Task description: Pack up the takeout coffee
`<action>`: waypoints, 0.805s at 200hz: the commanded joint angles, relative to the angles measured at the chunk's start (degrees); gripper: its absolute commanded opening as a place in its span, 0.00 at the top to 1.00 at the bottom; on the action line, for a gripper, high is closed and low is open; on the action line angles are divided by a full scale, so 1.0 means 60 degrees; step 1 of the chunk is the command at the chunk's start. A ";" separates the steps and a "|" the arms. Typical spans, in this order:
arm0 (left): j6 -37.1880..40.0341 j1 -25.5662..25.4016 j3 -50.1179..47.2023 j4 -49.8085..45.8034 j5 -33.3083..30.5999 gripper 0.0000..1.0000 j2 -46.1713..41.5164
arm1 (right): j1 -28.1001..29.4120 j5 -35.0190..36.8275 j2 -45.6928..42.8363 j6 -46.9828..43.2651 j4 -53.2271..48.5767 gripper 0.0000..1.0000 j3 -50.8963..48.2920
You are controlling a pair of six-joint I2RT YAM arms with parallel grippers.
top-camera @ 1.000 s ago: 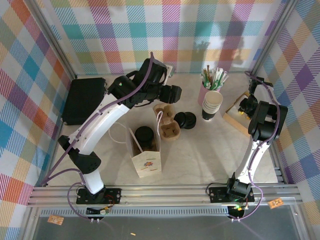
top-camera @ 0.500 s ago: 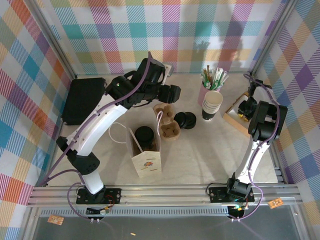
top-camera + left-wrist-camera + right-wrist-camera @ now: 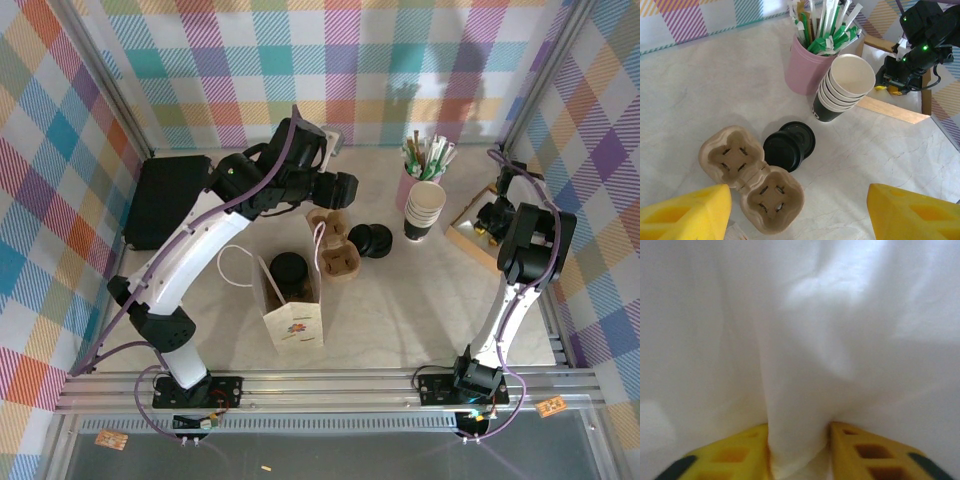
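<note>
**Coffee sits in the bag; my right fingers are closing around something white**

From the top camera, the takeout coffee (image 3: 288, 268) stands inside the white paper bag (image 3: 295, 318), its black lid showing through the bag's open mouth. The bag is upright on the table (image 3: 400, 300), near my left arm's side. That view also gives me a black box (image 3: 168, 200) at the far left.

My left gripper (image 3: 345, 188) hangs above the middle of the table with its yellow fingers (image 3: 685, 212) spread wide and holding nothing. My left wrist camera shows what lies below in detail. The cardboard cup carrier (image 3: 750, 177) lies flat with its two pockets facing up, and the loose black lids (image 3: 789, 146) touch its edge. Beyond them, a pink holder (image 3: 802, 72) is packed with green-and-white wrapped sticks (image 3: 822, 30). The stack of white cups (image 3: 845, 85) leans just beside the holder.

My right gripper (image 3: 490, 215) is down at the wooden tray (image 3: 465, 232) on the right edge. My right wrist camera shows both fingers closing around a fold of white sheet (image 3: 800, 340). I cannot tell whether it is paper or cloth.
</note>
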 commanded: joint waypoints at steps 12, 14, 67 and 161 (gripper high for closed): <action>0.0204 -0.0013 -0.0156 -0.0112 -0.0105 0.28 -0.0395 | -0.0068 -0.0340 -0.0107 0.0120 -0.0165 0.78 -0.0592; 0.0210 -0.0014 -0.0156 -0.0113 -0.0099 0.28 -0.0397 | -0.0063 -0.0323 -0.0133 0.0121 -0.0168 0.77 -0.0606; 0.0258 -0.0010 -0.0301 0.0022 -0.0141 0.28 -0.0586 | -0.0061 0.0128 -0.0666 -0.0290 -0.0595 0.73 -0.0282; -0.0073 -0.0010 -0.1205 0.0465 -0.0159 0.28 -0.1232 | -0.0061 0.0045 -0.0686 -0.0524 -0.0928 0.75 0.0136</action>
